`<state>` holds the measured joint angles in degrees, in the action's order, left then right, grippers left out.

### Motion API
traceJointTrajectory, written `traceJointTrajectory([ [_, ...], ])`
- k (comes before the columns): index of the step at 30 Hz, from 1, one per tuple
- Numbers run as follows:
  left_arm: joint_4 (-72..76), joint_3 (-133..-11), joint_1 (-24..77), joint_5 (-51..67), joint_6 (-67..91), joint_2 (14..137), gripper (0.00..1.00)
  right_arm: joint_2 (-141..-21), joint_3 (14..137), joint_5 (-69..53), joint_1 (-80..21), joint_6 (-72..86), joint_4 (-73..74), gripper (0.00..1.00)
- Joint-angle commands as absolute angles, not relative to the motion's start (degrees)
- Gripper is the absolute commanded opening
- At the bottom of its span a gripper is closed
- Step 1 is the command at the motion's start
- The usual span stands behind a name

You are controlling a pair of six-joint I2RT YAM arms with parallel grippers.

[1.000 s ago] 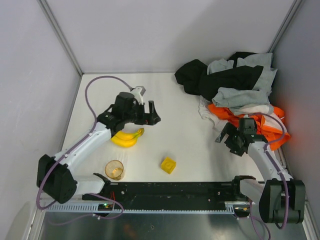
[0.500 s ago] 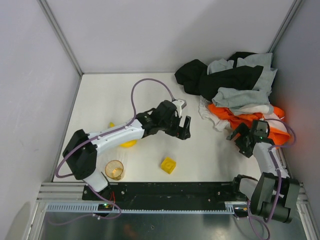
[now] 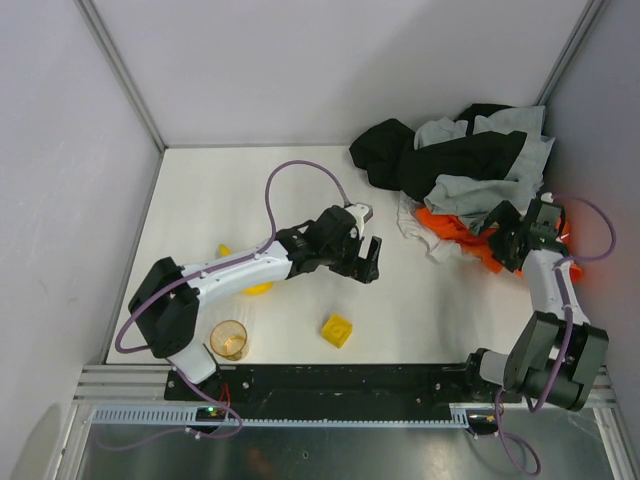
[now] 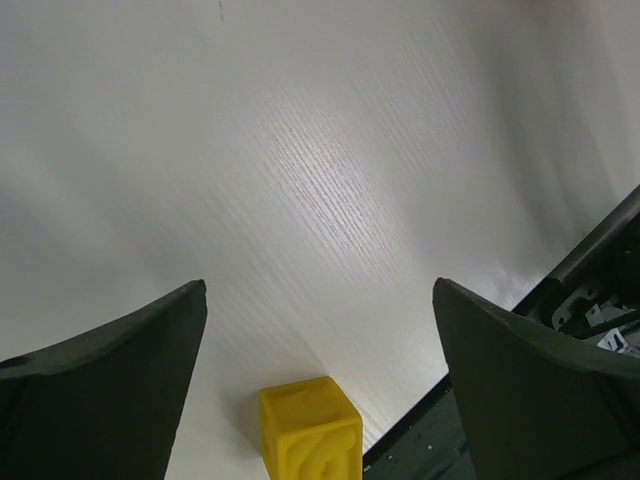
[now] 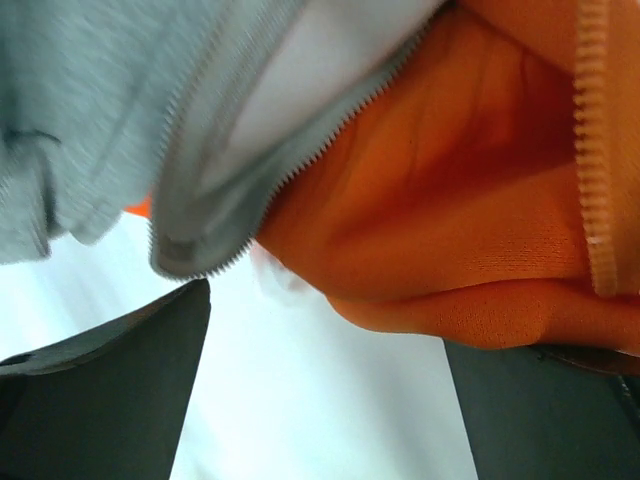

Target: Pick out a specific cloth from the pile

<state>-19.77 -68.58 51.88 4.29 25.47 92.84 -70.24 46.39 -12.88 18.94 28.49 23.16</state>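
The pile (image 3: 470,165) of black, light grey and bright orange garments fills the back right corner. The white cloth (image 3: 411,222) peeks out from under its left edge. My right gripper (image 3: 503,236) is open at the pile's near side, over the orange garment (image 3: 470,232). In the right wrist view the open gripper (image 5: 325,320) faces the orange garment (image 5: 450,220) and a grey zippered garment (image 5: 100,120), with nothing between the fingers. My left gripper (image 3: 367,260) hovers open over the table's middle, left of the white cloth; in the left wrist view this gripper (image 4: 320,290) holds nothing.
A yellow block (image 3: 337,329) lies near the front; it also shows below the left fingers as a yellow block (image 4: 310,430). A banana bunch (image 3: 256,287) and an orange cup (image 3: 229,340) sit at the front left. A black rail (image 3: 350,380) runs along the near edge.
My left gripper swung from above the bananas to the table's middle. My right gripper moved away from the near right side, up to the orange garment. Both stayed open.
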Motion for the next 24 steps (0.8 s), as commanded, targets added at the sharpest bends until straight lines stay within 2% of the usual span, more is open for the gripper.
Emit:
traceJointTrajectory([
  [1, -18.8, -67.6, 52.0, 2.7, 25.2, 91.0, 1.0, -74.6, 52.2, -14.0, 18.0, 27.9, 19.8, 0.99],
  [8, -18.8, -67.1, 52.1, 2.0, 25.0, 91.5, 1.0, -82.7, 57.1, -11.4, 14.3, 27.4, 18.9, 0.99],
  [12, -18.9, -66.9, 52.0, 1.7, 24.8, 91.6, 1.0, -86.9, 58.0, -11.1, 13.3, 27.8, 18.1, 0.92],
  [15, -19.0, -66.9, 52.0, 1.6, 24.7, 91.3, 1.0, -89.6, 58.1, -11.7, 13.1, 27.8, 17.1, 0.8],
  [17, -19.1, -66.8, 52.1, 1.3, 24.6, 91.0, 1.0, -90.8, 58.1, -12.3, 12.9, 27.8, 16.4, 0.64],
  [19, -19.2, -66.5, 52.1, 1.1, 24.4, 90.7, 1.0, -91.3, 58.1, -12.8, 12.7, 27.6, 16.0, 0.42],
  [24, -19.5, -65.9, 52.0, 0.5, 24.1, 89.3, 1.0, -90.4, 58.7, -13.5, 12.3, 27.9, 15.2, 0.25],
])
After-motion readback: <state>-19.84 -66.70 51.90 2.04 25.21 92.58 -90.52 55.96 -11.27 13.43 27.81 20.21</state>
